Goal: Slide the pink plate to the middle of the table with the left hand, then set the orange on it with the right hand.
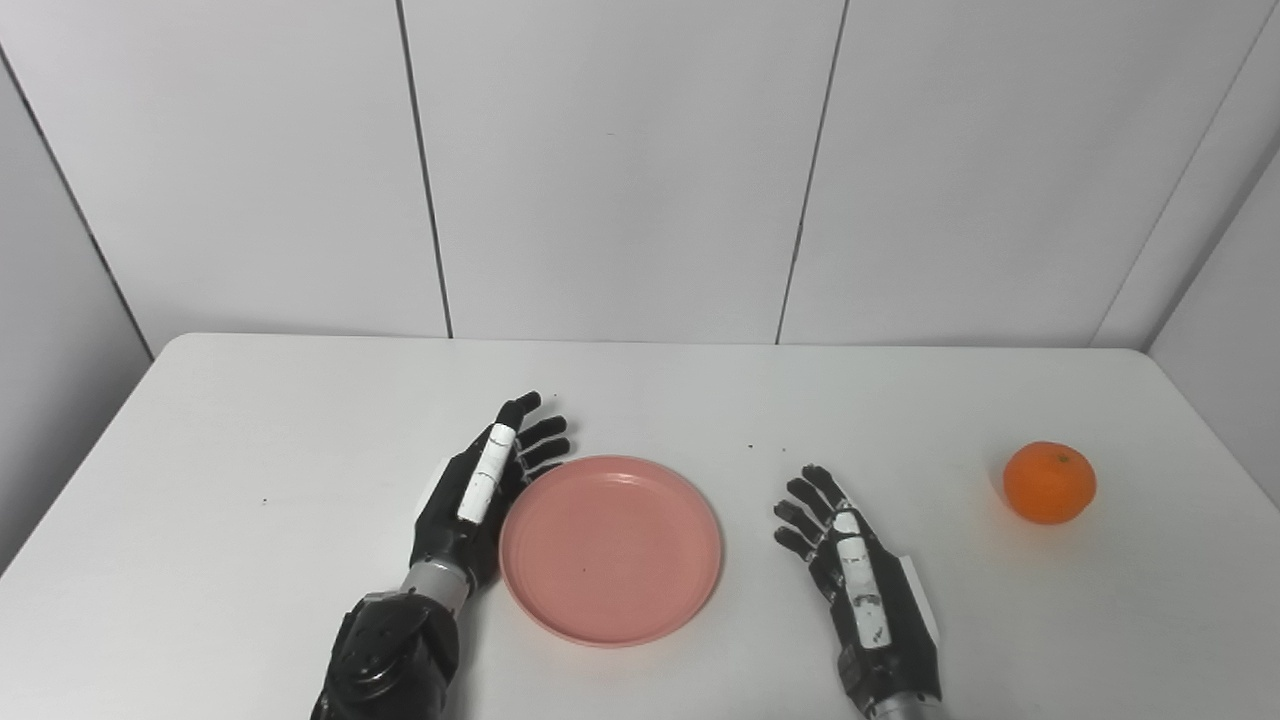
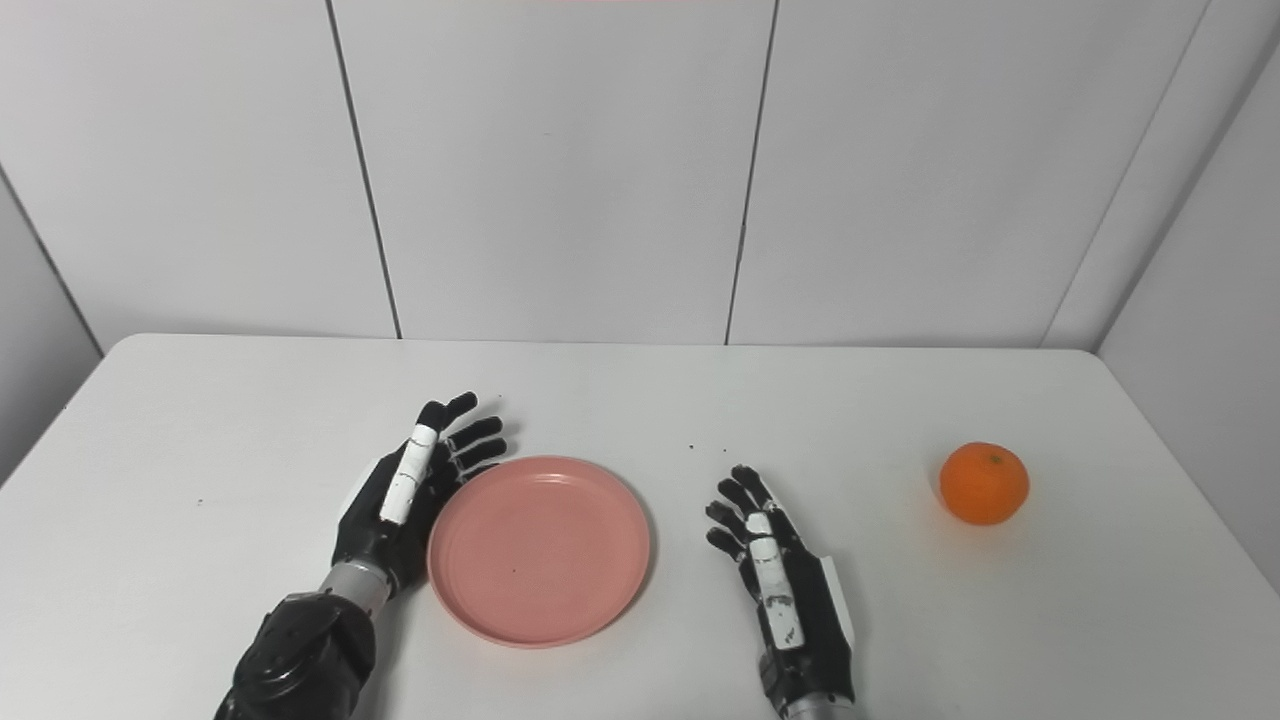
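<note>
left eye view, left hand [image 1: 478, 500]: fingers spread, edge against pink plate [image 1: 611, 548] rim
right hand [image 1: 858, 580]: fingers spread, holding nothing
orange [image 1: 1049, 483]: far right of white table [image 1: 250, 450], apart

We see a plain pink plate [image 1: 610, 548], one even salmon tone with no pattern, darker only along its rim. To the far right lies a bright orange [image 1: 1049, 483] with a small dark-green stem spot on top. The bench [image 1: 250, 450] is plain white, marked by a few tiny dark specks. Our left hand [image 1: 478, 495] is black with a white strip along its upper edge and a silver-grey wrist ring. Our right hand [image 1: 858, 580] is black as well, with white strips on its back. The wall [image 1: 620, 170] is white panels parted by thin dark seams.
</note>
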Robot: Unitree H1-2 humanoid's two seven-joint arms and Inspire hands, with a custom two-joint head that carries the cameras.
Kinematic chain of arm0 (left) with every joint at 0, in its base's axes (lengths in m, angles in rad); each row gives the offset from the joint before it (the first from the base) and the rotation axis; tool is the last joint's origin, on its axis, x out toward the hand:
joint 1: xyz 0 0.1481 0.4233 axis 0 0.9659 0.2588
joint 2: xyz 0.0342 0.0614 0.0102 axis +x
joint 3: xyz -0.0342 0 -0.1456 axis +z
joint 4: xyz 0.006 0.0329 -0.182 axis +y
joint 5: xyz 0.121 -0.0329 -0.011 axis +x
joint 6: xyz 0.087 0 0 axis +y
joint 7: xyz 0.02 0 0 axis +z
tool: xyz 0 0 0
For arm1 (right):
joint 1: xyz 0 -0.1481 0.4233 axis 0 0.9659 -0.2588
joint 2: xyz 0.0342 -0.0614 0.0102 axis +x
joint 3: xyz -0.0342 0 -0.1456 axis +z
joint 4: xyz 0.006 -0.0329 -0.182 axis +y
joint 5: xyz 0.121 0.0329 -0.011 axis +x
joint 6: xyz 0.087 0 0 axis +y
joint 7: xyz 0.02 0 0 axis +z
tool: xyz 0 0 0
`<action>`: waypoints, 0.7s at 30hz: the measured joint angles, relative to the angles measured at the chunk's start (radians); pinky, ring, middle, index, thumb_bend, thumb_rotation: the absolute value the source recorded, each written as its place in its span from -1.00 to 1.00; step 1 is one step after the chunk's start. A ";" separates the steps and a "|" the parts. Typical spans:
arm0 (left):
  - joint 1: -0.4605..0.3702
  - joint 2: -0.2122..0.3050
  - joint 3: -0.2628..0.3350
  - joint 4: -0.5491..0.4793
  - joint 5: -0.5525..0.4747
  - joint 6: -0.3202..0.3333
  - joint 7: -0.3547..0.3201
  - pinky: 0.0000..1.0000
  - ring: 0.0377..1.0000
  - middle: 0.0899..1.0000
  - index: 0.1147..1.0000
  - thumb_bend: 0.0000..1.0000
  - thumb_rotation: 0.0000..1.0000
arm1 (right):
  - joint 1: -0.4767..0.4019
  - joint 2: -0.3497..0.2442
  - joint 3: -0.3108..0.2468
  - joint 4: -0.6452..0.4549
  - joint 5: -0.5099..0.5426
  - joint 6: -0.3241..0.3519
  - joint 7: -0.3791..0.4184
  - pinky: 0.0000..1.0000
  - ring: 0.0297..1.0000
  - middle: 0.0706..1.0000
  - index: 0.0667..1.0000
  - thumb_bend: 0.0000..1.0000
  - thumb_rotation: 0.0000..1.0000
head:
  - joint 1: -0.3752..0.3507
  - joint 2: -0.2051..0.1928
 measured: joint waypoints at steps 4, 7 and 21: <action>0.003 0.000 0.000 -0.002 0.000 0.000 0.003 0.51 0.56 0.55 0.66 1.00 0.53 | -0.005 0.010 0.003 0.004 -0.008 0.000 -0.010 0.67 0.68 0.72 0.72 0.73 0.73 | -0.021 0.000; 0.011 -0.007 0.007 -0.010 0.000 -0.003 0.014 0.53 0.56 0.54 0.66 1.00 0.48 | -0.005 0.020 0.007 0.004 -0.018 0.000 -0.021 0.66 0.67 0.71 0.71 0.72 0.73 | -0.031 0.000; 0.026 -0.029 0.012 -0.010 0.019 -0.042 0.038 0.52 0.54 0.51 0.66 0.99 0.50 | -0.010 0.026 0.016 0.013 -0.031 -0.003 -0.022 0.65 0.68 0.72 0.71 0.72 0.77 | -0.069 -0.006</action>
